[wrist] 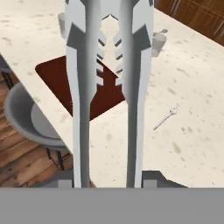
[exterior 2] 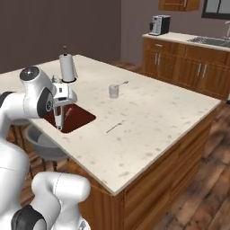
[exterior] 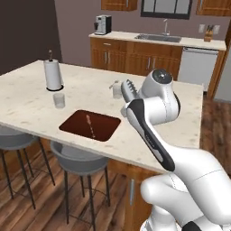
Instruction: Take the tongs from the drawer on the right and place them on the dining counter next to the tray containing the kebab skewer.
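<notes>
My gripper [exterior 2: 59, 107] is shut on the tongs [exterior 2: 59, 121], which stick out forward and up over the near right part of the dark reddish-brown tray [exterior 2: 77, 117]. In the hand view the tongs' two silver arms [wrist: 83, 87] run up from the gripper [wrist: 109, 179], with the tray [wrist: 57, 72] behind them. The tray [exterior: 101, 131] lies near the front edge of the dining counter [exterior: 27, 103], and the kebab skewer [exterior: 90, 125] lies inside it. From the left base view the tongs [exterior: 128, 89] stick out beside the arm's wrist. The drawer is out of view.
A paper towel roll [exterior: 53, 74], a glass [exterior: 59, 100] and a cup [exterior 2: 113, 91] with a spoon stand on the counter. A small metal utensil [exterior 2: 114, 127] lies right of the tray. Grey stools [exterior: 79, 160] stand below the counter edge.
</notes>
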